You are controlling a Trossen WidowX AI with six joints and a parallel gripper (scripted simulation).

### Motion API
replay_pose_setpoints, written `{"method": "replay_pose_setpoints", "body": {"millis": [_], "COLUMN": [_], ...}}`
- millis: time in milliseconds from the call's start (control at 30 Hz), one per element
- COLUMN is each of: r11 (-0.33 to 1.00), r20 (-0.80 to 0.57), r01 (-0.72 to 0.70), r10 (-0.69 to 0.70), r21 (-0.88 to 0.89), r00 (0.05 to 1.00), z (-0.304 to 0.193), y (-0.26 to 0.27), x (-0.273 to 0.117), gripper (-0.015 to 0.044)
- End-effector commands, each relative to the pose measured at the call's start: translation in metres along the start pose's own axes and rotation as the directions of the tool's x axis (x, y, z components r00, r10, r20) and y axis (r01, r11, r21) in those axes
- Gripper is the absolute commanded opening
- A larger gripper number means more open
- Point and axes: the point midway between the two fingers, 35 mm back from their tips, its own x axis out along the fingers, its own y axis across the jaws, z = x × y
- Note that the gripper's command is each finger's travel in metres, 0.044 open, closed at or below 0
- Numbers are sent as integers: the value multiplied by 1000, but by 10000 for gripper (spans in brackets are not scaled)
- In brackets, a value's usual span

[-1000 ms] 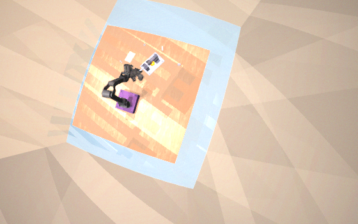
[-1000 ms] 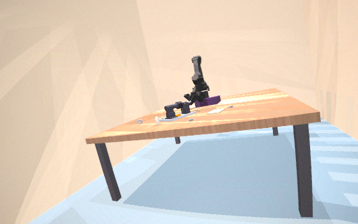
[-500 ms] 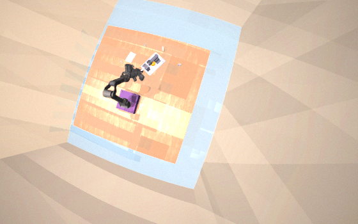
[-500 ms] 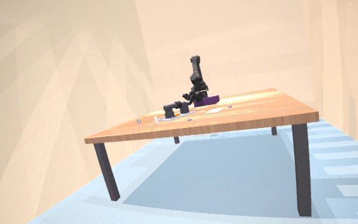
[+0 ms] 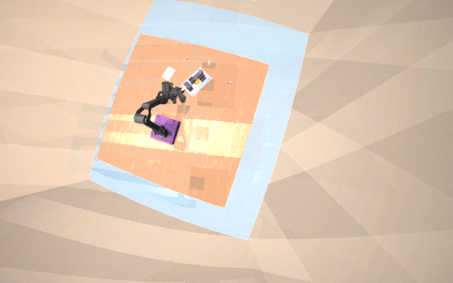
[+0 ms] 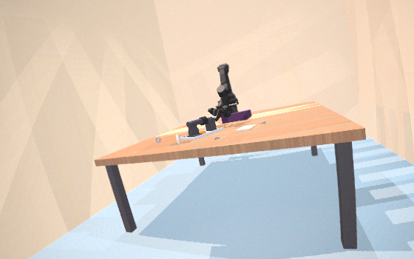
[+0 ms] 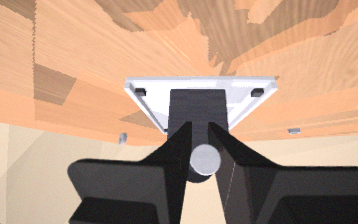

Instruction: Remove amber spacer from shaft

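Note:
A white base plate carries a big dark housing block and a smaller dark block. Dark parts on the shaft line bridge the two blocks in the exterior view. The amber spacer shows low between the blocks, apparently down on the plate and off the shaft line. My gripper is shut on the shaft, whose pale round end shows between the fingers. The shaft's far end is hidden.
A purple block lies under the arm's base. A white card lies beside the plate. A white upright piece stands beyond it. Small grey pieces lie around on the table.

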Motion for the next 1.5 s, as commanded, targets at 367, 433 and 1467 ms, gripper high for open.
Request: {"method": "replay_pose_setpoints", "body": {"millis": [367,433,1467], "r11": [1000,1000,1000], "r20": [-5,-5,-5], "r01": [-4,-4,-4], "r10": [4,4,4], "r21": [3,3,3], "r00": [1000,1000,1000], "z": [-6,-6,-13], "y": [1,1,2], "x": [4,4,11], "gripper": [0,0,0]}}
